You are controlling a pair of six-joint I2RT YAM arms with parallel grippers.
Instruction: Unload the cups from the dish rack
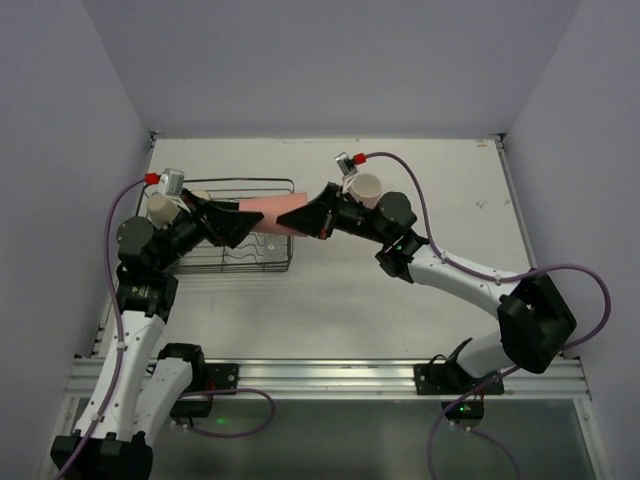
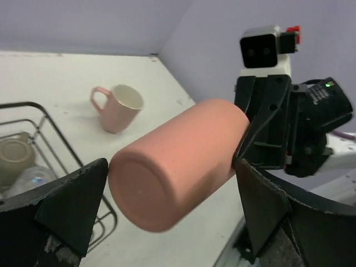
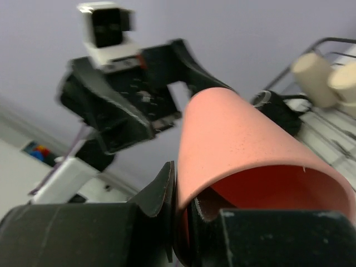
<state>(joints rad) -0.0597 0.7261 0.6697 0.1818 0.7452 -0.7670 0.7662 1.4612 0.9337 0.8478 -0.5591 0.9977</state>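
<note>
A salmon tumbler (image 1: 275, 217) hangs level in the air between my two grippers, above the right edge of the dish rack (image 1: 262, 268). My right gripper (image 1: 315, 215) is shut on its rim, one finger inside and one outside, as the right wrist view (image 3: 183, 192) shows. My left gripper (image 1: 240, 222) is open around the tumbler's base (image 2: 167, 178); its left finger (image 2: 83, 189) touches the base edge and a gap shows at the other finger. A pink mug (image 2: 117, 108) stands on the table behind the right wrist (image 1: 365, 188). A beige cup (image 2: 14, 158) and a clear glass (image 2: 33, 178) lie in the rack.
The rack's dark wire rim (image 2: 39, 111) lies below the left gripper. The right arm's black wrist and camera (image 2: 267, 50) sit close in front of the left gripper. Grey walls close in the white table (image 1: 420, 300) on three sides.
</note>
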